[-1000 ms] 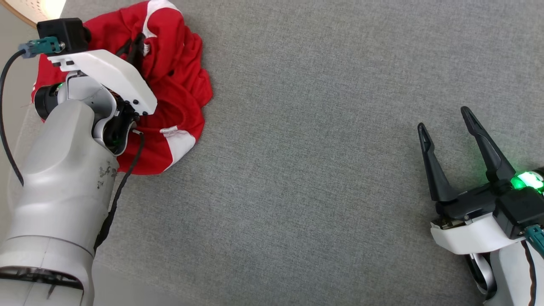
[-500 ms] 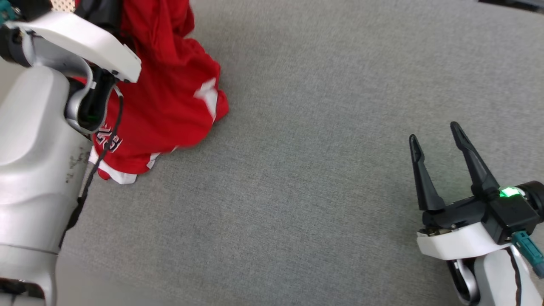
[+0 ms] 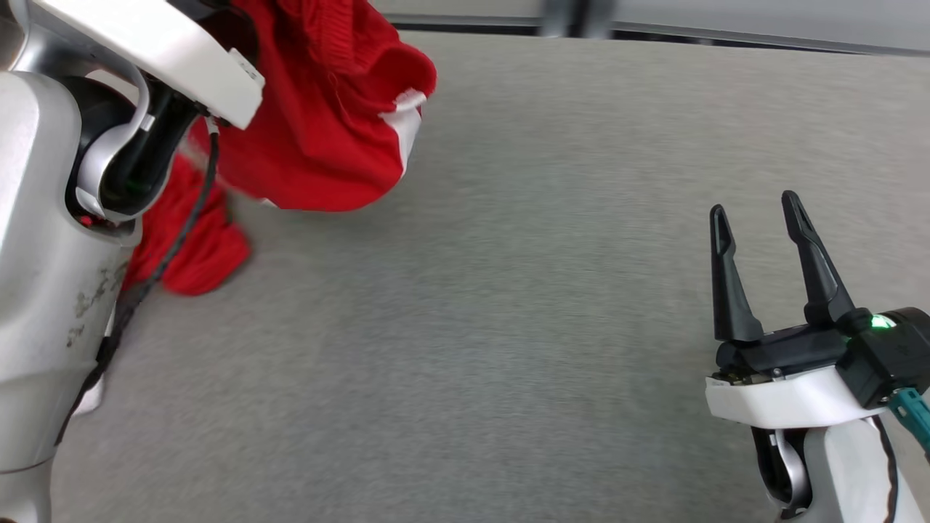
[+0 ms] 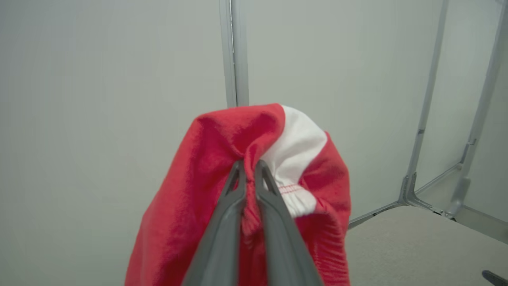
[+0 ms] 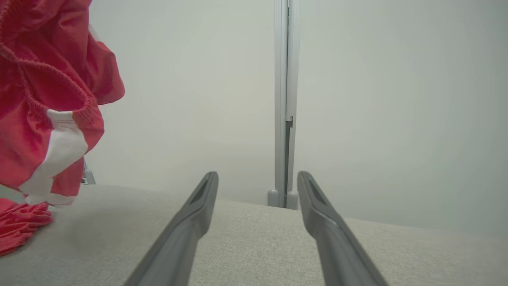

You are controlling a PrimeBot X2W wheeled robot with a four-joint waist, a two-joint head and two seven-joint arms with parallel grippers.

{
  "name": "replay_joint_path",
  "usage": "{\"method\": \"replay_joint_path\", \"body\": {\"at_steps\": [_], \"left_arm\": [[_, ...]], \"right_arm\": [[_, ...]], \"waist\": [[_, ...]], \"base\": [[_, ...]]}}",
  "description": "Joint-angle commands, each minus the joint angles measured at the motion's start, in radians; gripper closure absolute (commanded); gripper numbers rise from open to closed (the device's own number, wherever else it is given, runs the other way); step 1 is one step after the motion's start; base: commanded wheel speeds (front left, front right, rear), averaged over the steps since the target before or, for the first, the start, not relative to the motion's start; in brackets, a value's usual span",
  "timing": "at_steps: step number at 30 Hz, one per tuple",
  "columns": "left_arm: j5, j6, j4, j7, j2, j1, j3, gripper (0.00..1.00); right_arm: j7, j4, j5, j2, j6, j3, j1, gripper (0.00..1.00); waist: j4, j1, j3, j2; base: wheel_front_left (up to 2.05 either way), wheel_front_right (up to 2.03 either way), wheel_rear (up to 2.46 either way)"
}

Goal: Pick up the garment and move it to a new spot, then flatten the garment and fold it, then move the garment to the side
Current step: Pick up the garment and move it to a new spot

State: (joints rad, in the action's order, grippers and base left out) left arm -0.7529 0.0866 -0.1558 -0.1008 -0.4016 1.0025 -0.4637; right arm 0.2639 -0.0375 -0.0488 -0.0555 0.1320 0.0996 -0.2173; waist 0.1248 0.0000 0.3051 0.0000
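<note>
**Garment Raised by Left Gripper**

The left gripper [image 4: 248, 166] has its jaws clamped on a bunched fold of the red-and-white garment [image 3: 327, 138], beside a white panel. Compared with half a second earlier, the garment hangs higher. Its main bulk is now off the grey fabric surface [image 3: 508, 327], and only a trailing red part at the left rests on it. The head camera has also shifted, so the surface's far edge is in view. The right gripper [image 3: 754, 205] stays at lower right, jaws apart and holding nothing, well apart from the garment.
</note>
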Motion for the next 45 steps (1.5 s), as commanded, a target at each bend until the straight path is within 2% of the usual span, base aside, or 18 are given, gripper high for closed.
{"method": "replay_joint_path", "body": {"at_steps": [1, 2, 3, 6, 9, 13, 16, 21, 25, 29, 30, 31, 37, 45], "left_arm": [[-0.006, -0.007, 0.023, -0.011, -0.004, -0.014, -0.001, 1.00], [-0.005, -0.011, 0.046, -0.024, -0.007, -0.014, -0.006, 1.00], [-0.004, -0.016, 0.084, -0.049, -0.007, -0.011, -0.020, 1.00], [0.002, -0.016, 0.118, -0.076, 0.002, 0.002, -0.044, 1.00], [0.012, -0.008, 0.129, -0.099, 0.021, 0.009, -0.084, 1.00], [0.084, 0.004, 0.109, -0.111, 0.019, -0.009, -0.175, 1.00], [0.122, 0.014, 0.072, -0.107, 0.026, -0.060, -0.252, 1.00], [0.160, 0.028, -0.045, -0.070, 0.059, -0.172, -0.384, 1.00], [0.191, 0.032, -0.198, 0.008, 0.111, -0.230, -0.453, 1.00], [0.202, 0.010, -0.330, 0.088, 0.182, -0.270, -0.476, 1.00], [0.201, 0.008, -0.350, 0.106, 0.197, -0.275, -0.477, 0.78], [0.203, 0.001, -0.365, 0.128, 0.209, -0.278, -0.475, 0.00], [0.197, -0.036, -0.380, 0.227, 0.255, -0.292, -0.451, 0.00], [0.131, -0.166, -0.311, 0.338, 0.247, -0.444, -0.343, 0.00]], "right_arm": [[0.001, 0.007, -0.004, 0.000, -0.002, -0.005, -0.003, 0.00], [0.001, 0.010, -0.011, 0.002, -0.002, -0.009, -0.001, 0.00], [0.001, 0.015, -0.030, 0.004, -0.002, -0.014, 0.009, 0.00], [0.001, 0.017, -0.062, 0.005, -0.002, -0.015, 0.023, 0.00], [0.001, 0.018, -0.081, 0.004, -0.002, -0.025, 0.036, 0.00], [0.001, 0.010, -0.104, 0.005, -0.002, -0.020, 0.042, 0.00], [0.001, 0.013, -0.117, 0.005, -0.002, -0.019, 0.031, 0.00], [0.001, 0.010, -0.121, 0.005, -0.002, -0.016, 0.016, 0.00], [0.001, 0.001, -0.120, 0.005, -0.002, -0.012, 0.002, 0.00], [0.001, -0.005, -0.104, 0.004, -0.002, 0.006, -0.014, 0.00], [0.001, -0.007, -0.103, 0.004, -0.002, 0.008, -0.014, 0.00], [0.001, -0.009, -0.098, 0.003, -0.002, 0.009, -0.014, 0.00], [0.001, -0.033, -0.086, 0.004, -0.002, 0.029, -0.008, 0.00], [0.001, -0.075, -0.090, 0.004, -0.002, 0.051, 0.034, 0.00]], "waist": [[-0.139, 0.0000, -0.037, 0.0000], [-0.172, 0.0000, -0.040, 0.0000], [-0.235, 0.0000, -0.045, 0.0000], [-0.319, 0.0000, -0.051, 0.0000], [-0.383, 0.0000, -0.051, 0.0000], [-0.442, 0.0000, -0.025, 0.0000], [-0.458, 0.0000, 0.014, 0.0000], [-0.444, 0.0000, 0.077, 0.0000], [-0.419, 0.0000, 0.102, 0.0000], [-0.390, 0.0000, 0.102, 0.0000], [-0.381, 0.0000, 0.097, 0.0000], [-0.371, 0.0000, 0.091, 0.0000], [-0.313, 0.0000, 0.039, 0.0000], [-0.201, 0.0000, -0.100, 0.0000]], "base": [[0.00, 0.00, 0.00], [0.00, 0.00, 0.00], [0.00, 0.00, 0.00], [0.00, 0.00, 0.00], [0.00, 0.00, 0.00], [0.00, 0.00, 0.00], [0.00, 0.00, 0.00], [0.00, 0.00, 0.00], [0.00, 0.00, 0.00], [0.00, 0.00, 0.00], [0.00, 0.00, 0.00], [0.00, 0.00, 0.00], [0.00, 0.00, 0.00], [0.00, 0.00, 0.00]]}}
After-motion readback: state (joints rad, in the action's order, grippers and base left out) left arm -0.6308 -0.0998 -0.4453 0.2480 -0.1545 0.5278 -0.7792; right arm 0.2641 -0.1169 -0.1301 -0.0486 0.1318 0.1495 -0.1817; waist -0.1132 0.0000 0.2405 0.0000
